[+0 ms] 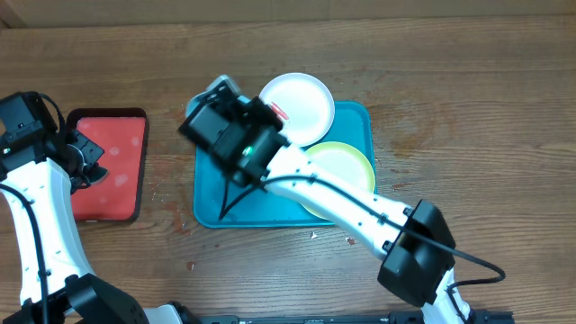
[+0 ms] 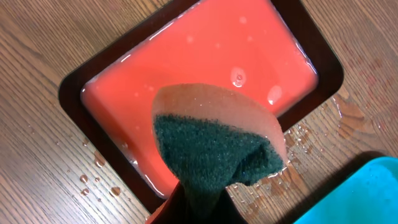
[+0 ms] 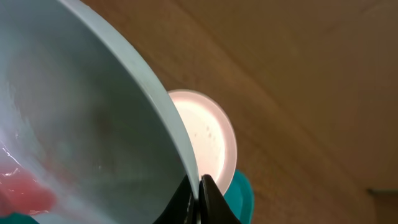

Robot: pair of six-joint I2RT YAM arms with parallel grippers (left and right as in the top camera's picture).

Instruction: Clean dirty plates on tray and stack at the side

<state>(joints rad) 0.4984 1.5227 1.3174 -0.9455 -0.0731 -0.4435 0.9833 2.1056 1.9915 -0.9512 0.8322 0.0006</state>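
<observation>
Gripping a tilted, red-smeared blue plate [image 3: 93, 124] by its rim, the right jaws stand clamped over a corner of the tray [image 1: 211, 193]. A white plate [image 1: 301, 103] and a green plate [image 1: 346, 166] lie side by side on the tray. The left jaws pinch a sponge [image 2: 217, 149] above the red tray [image 2: 71, 87].

No text, label, brand, number or sign can be read in any view. The large teal-blue rectangular plastic tray [image 1: 209, 193], the round white plastic plate [image 1: 301, 103], the round pale blue plastic plate [image 3: 93, 124] and the small red tray with dark rim [image 1: 117, 171] show plain surfaces.
</observation>
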